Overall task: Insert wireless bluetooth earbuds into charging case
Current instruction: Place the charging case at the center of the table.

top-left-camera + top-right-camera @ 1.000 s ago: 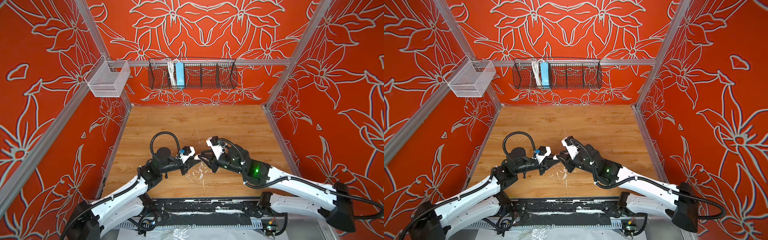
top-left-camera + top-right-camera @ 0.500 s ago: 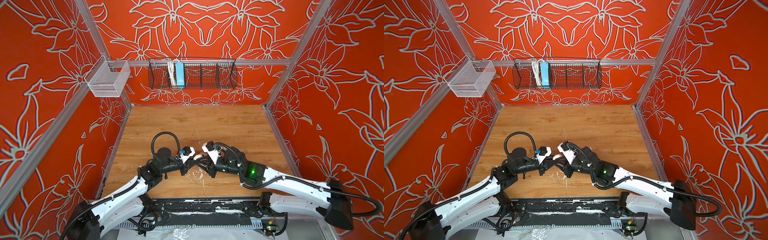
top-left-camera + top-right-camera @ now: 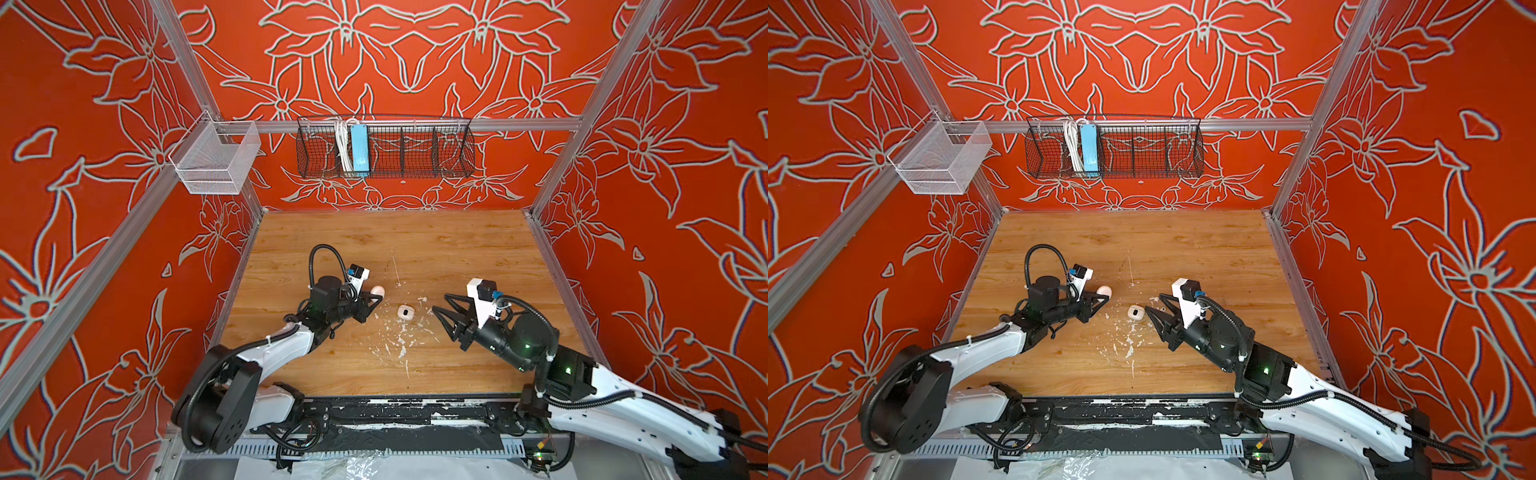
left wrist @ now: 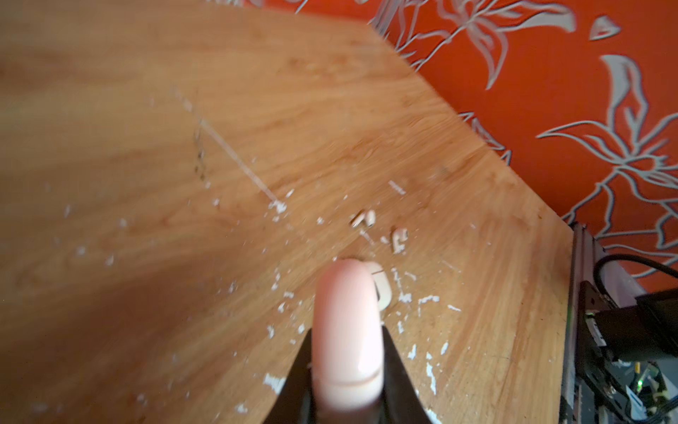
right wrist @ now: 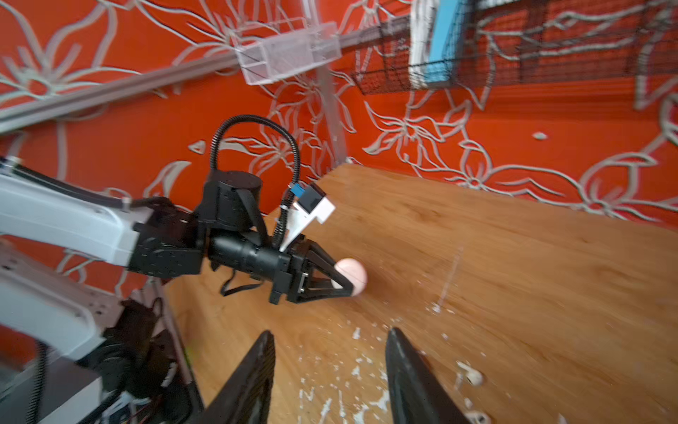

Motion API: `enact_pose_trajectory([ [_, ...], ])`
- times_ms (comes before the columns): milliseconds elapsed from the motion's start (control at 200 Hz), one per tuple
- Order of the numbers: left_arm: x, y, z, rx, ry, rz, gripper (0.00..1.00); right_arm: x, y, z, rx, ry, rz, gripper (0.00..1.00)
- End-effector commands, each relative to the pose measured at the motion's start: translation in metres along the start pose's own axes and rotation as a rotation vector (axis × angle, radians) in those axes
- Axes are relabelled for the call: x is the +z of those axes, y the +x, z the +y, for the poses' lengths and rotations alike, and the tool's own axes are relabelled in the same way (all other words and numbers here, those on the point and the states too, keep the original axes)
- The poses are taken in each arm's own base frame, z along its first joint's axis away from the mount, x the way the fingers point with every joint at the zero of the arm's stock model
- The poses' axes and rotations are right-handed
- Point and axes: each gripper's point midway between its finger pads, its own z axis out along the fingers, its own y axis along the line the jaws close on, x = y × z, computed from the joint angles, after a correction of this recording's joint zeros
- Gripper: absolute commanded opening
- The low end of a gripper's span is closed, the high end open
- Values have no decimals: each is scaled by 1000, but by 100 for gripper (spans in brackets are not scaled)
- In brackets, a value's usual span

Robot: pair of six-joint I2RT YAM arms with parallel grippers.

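Masking pink case (image 4: pixel 346 330) sides: left tool (image 3: pixel 377 297)

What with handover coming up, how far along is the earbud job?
Done: nothing visibly seated yet. In hand: the left gripper is shut on a pink case, which looks closed; the right gripper is open and empty. Left: two earbuds lie loose on the table near the white case, so they need picking up and inserting.
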Motion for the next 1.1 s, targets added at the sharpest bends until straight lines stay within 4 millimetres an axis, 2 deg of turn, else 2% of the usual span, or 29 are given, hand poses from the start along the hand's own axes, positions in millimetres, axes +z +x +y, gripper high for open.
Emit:
enact_pose_trajectory([
  [0, 11, -11, 15, -132, -67, 52, 0, 4, 20, -37, -15, 206, 47, 51],
  [135, 27, 1, 36, -269, -107, 146, 0, 15, 29, -36, -28, 215, 92, 50],
  [365, 48, 25, 60, -514, -40, 220, 0, 23, 37, -35, -30, 219, 132, 50],
  [736, 52, 42, 84, -702, 10, 203, 0, 22, 36, -36, -30, 223, 131, 51],
  [886, 49, 48, 88, -716, 2, 188, 23, 21, 35, -36, -27, 223, 127, 50],
  [1096, 31, 44, 96, -637, -129, 177, 33, 19, 33, -35, -26, 214, 121, 51],
])
